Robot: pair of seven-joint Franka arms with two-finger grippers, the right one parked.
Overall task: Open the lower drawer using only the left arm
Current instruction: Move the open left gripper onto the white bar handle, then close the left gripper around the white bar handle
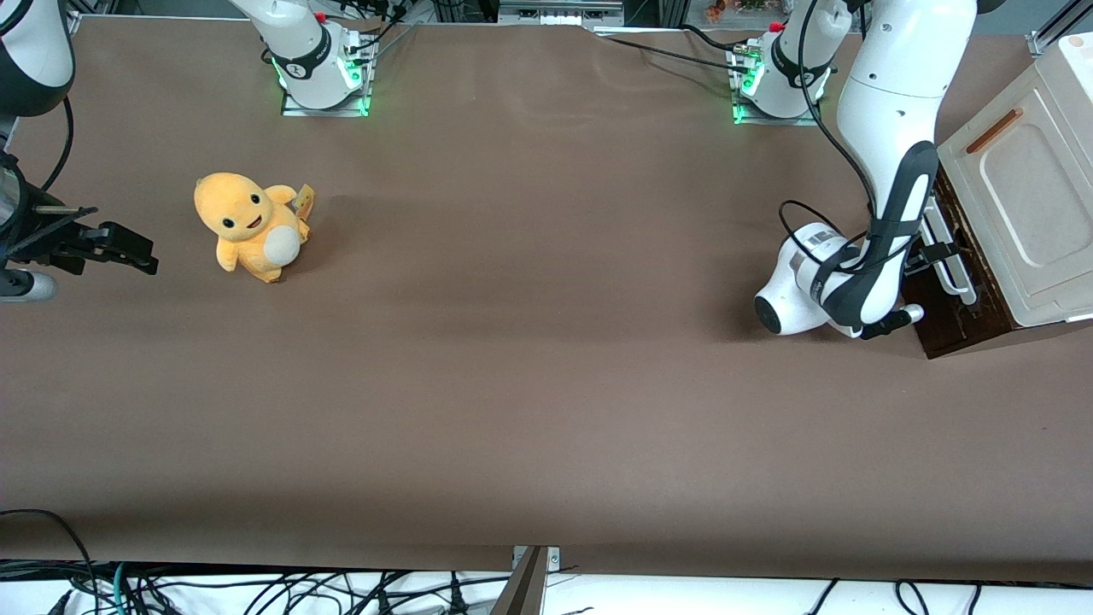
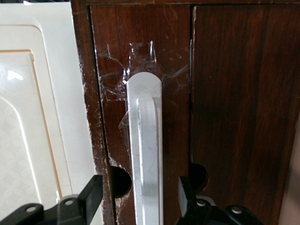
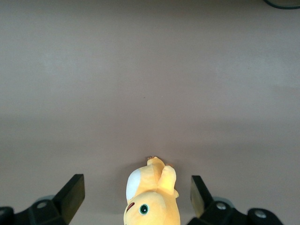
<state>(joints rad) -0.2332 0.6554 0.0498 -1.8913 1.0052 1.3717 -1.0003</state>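
With our left arm's gripper [image 2: 140,201] open astride the white bar handle [image 2: 146,154] of the lower drawer [image 1: 952,295] at the working arm's table end, we risk slipping off if we pull before closing.

The cabinet [image 1: 1020,213] stands at the working arm's end of the table [image 1: 529,410]. The left arm [image 1: 888,171] reaches down in front of the lower drawer [image 2: 145,93], its gripper [image 2: 140,199] astride the handle [image 2: 146,159], one finger each side. The plush toy [image 1: 249,226] sits toward the parked arm's end.
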